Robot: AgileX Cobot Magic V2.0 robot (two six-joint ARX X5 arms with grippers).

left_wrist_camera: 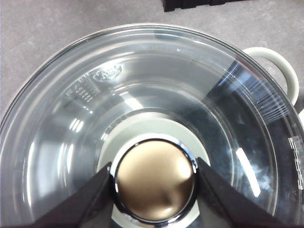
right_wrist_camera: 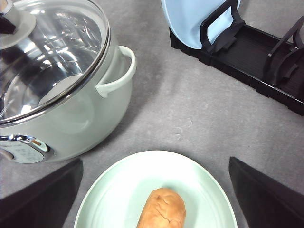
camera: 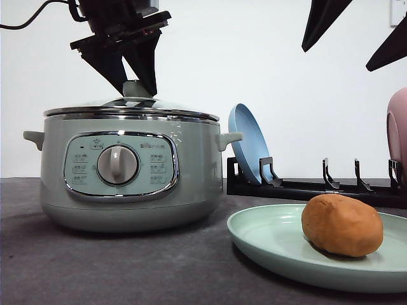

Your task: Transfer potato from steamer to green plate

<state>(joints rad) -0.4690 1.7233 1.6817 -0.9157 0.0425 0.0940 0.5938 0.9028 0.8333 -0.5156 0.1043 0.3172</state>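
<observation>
The left gripper has its dark fingers pressed against either side of the round chrome-rimmed lid knob, pinching it from above. The knob sits at the centre of the domed glass lid, which lies seated on the rim of the large round pale-green steamer. The steamer stands toward the left side of the grey surface, its dial facing the front edge and its side handle jutting toward the middle.

The right gripper hangs above the front right part of the surface with its fingers spread wide, holding nothing. Directly beneath them the smooth oval orange-brown potato rests on the wide pale mint-green plate, well inside its rim. The plate lies flat near the front right edge, with a strip of bare grey surface between its rim and the steamer's base.

Behind the plate, a black slotted dish rack runs along the back right, holding an upright blue plate at its left end, just beside the steamer's handle. A pink dish stands at the right edge.
</observation>
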